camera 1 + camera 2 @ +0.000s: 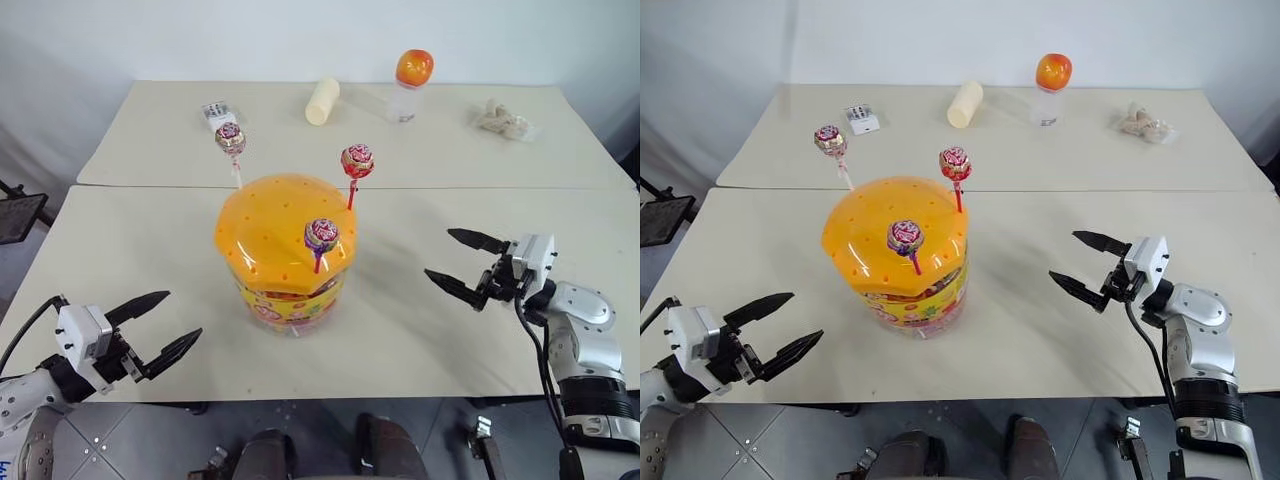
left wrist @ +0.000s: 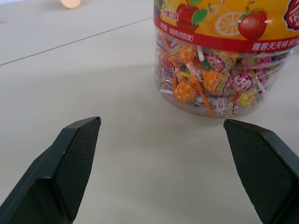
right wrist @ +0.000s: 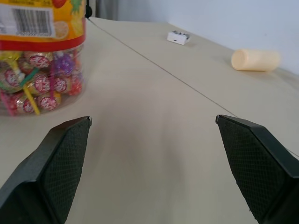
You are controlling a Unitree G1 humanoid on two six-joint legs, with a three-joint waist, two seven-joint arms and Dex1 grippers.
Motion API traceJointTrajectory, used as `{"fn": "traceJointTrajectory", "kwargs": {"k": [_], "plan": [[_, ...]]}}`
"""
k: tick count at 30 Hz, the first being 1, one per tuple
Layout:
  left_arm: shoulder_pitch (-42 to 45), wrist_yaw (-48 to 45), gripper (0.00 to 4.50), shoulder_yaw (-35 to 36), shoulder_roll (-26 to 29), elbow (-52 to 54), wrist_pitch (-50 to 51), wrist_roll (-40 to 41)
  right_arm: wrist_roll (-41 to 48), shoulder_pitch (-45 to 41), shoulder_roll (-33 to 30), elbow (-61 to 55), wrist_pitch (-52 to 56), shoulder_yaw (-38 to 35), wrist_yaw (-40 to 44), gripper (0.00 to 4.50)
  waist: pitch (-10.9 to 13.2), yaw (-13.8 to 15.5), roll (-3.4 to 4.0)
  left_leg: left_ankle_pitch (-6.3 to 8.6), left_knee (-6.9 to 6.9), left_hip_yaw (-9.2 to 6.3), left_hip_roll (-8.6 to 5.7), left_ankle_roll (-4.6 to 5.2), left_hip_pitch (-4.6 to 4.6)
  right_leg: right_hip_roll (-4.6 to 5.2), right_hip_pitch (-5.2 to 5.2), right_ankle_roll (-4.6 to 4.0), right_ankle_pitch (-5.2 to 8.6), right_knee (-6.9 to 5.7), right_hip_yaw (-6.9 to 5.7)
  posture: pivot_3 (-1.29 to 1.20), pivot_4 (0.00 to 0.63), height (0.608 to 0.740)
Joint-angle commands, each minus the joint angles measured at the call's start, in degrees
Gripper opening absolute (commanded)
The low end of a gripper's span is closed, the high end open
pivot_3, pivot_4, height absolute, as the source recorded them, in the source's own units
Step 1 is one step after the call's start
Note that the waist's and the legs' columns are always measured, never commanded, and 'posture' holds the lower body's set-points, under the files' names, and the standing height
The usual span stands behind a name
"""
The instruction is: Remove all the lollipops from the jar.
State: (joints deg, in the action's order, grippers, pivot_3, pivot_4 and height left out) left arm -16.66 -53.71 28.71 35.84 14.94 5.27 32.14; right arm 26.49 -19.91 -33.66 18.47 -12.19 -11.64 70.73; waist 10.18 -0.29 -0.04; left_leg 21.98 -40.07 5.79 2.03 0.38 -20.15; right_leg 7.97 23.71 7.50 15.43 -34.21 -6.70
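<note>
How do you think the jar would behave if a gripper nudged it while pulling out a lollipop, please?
The jar is broad, squat and packed with wrapped sweets, so it is probably heavy enough to stay put. Its smooth clear wall on the smooth table could let it slide rather than tip. The three lollipops stand on thin sticks in the lid's holes, so they are likely light and may flex.

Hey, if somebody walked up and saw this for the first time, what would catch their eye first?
The jar with its orange domed lid stands mid-table, three lollipops stuck upright in the lid's holes. The left gripper and right gripper flank it, jaws wide open and empty. A small clear bottle with an orange ball top stands on the far table.
</note>
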Motion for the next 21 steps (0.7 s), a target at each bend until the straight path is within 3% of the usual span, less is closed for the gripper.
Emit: {"fn": "traceJointTrajectory", "kwargs": {"k": [1, 4, 7, 9, 14, 21], "plan": [[3.39, 0.88, 4.5, 2.66, 1.86, -0.32, 2.36, 3.98, 2.98, 1.37, -2.91, -3.99, 1.61, -2.07, 2.42, 4.47, 0.0, 0.07, 0.0, 0.0, 0.0, 0.0, 0.0, 0.0, 0.0, 0.0, 0.0, 0.0, 0.0, -0.01, 0.0, 0.0, 0.15, 0.74], [9.98, 2.71, 4.5, 5.56, 4.5, -0.58, 11.48, 14.6, 10.63, 5.13, -4.08, -13.49, 8.3, -6.21, 0.38, 4.47, 0.02, 0.74, 0.02, -0.01, -0.1, -0.18, -0.01, 0.01, -0.07, 0.03, -0.01, 0.01, 0.0, -0.08, -0.03, 0.0, 0.15, 0.74], [19.65, 0.19, 4.5, 9.08, 8.02, -4.59, 23.8, 33.83, 22.43, 10.11, -3.15, -27.63, 16.16, -12.21, -6.52, 4.47, 0.02, 1.09, 0.03, 0.0, -0.11, -0.49, 0.0, 0.0, -0.04, 0.07, 0.01, 0.01, -0.01, -0.26, -0.05, 0.0, 0.15, 0.74], [23.39, -1.11, 4.5, 9.78, 9.42, -7.4, 28.23, 38.72, 25.82, 12.25, -2.69, -33.51, 18.74, -13.66, -9.47, 4.47, 0.01, 1.08, 0.04, 0.0, -0.11, -0.57, 0.0, -0.01, -0.01, 0.08, 0.0, 0.01, -0.01, -0.32, -0.04, 0.0, 0.15, 0.74], [41.28, -6.27, 4.5, -0.76, 11.88, -16.36, 32.86, 35.34, 36.7, 16.06, -0.41, -50.48, 23.21, -16.56, -21.74, 4.47, 0.0, 1.12, 0.06, 0.01, -0.1, -0.37, -0.11, -0.04, 0.07, 0.02, -0.01, 0.02, -0.01, -0.34, -0.01, 0.0, 0.15, 0.74], [60.53, -15.73, 4.5, -16.2, 7.2, -30.63, 28.49, 20.47, 40.14, 20.65, 1.24, -60.61, 24.73, -15.16, -27.64, 4.47, -0.04, 1.68, -0.02, 0.0, -0.04, -0.11, -0.17, -0.06, 0.02, -0.1, -0.02, 0.02, -0.01, -0.22, -0.04, 0.0, 0.15, 0.74]]}}
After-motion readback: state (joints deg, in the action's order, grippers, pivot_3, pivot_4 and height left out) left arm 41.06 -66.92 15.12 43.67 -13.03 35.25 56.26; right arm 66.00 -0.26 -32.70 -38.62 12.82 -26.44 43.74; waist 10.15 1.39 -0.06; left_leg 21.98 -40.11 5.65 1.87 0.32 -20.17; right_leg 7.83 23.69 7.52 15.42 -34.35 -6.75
